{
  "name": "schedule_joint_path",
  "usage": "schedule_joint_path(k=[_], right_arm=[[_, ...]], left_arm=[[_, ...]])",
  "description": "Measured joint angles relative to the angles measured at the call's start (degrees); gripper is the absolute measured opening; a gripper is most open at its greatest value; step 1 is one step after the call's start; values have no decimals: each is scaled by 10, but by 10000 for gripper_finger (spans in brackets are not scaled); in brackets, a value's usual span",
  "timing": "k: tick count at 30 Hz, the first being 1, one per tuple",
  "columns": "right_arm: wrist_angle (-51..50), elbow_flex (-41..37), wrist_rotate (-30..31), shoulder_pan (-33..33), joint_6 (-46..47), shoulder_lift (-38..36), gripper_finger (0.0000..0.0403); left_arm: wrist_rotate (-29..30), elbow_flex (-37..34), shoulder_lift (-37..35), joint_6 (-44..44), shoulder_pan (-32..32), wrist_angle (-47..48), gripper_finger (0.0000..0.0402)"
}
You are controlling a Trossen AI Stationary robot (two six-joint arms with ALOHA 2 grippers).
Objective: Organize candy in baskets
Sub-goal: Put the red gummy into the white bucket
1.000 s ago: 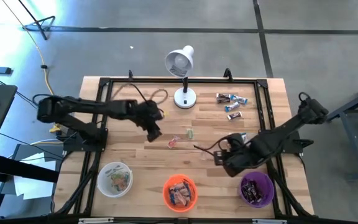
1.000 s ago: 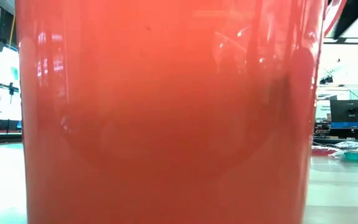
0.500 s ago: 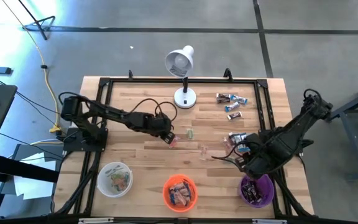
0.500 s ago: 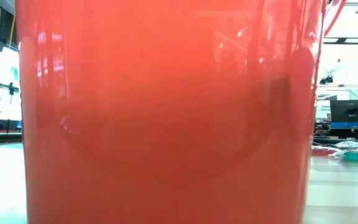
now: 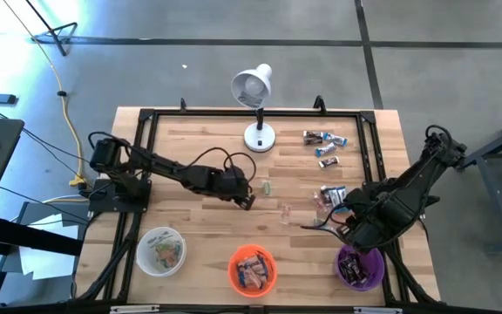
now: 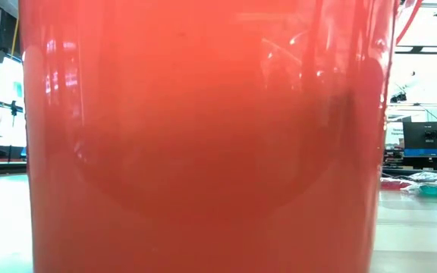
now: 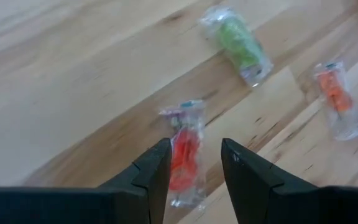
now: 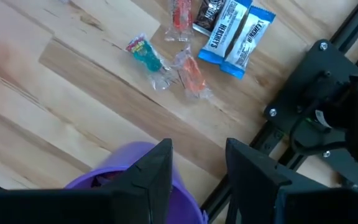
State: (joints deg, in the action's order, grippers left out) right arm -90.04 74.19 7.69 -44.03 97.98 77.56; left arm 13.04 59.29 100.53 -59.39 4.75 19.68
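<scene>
Taking the orange basket [image 5: 252, 269] at the near edge as landmark: the purple basket [image 5: 360, 267] sits to its right, and the right gripper [image 5: 352, 237] hangs above that basket's far rim, jaws apart and empty. Beyond the orange basket and slightly left, the left gripper [image 7: 194, 162] straddles a red candy [image 7: 184, 151] on the table [image 5: 181, 148], jaws apart, not yet clamped. The pick is not yet made; next it likely calls for closing, lifting, then carrying nearer to a basket.

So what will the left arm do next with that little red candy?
Probably lower a touch and close. The left gripper stands open, its fingers either side of the red candy lying on the wooden table, not yet gripping it.
</scene>
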Motion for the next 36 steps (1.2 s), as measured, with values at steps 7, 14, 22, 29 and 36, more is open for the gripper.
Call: schedule_joint_path(k=[7,14,22,29,36], right_arm=[[0,0,0,0,-21,0,144],[0,0,5,0,-21,0,144],[0,0,18,0,-21,0,144],[2,0,18,0,-21,0,144],[3,0,30,0,-19,0,144]], left_arm=[[-4,-1,0,-26,23,3,129],[4,0,13,-43,40,3,129],[-46,7,108,-15,25,-72,129],[-24,7,121,-32,13,-117,102],[-9,25,120,-21,-6,-99,9]])
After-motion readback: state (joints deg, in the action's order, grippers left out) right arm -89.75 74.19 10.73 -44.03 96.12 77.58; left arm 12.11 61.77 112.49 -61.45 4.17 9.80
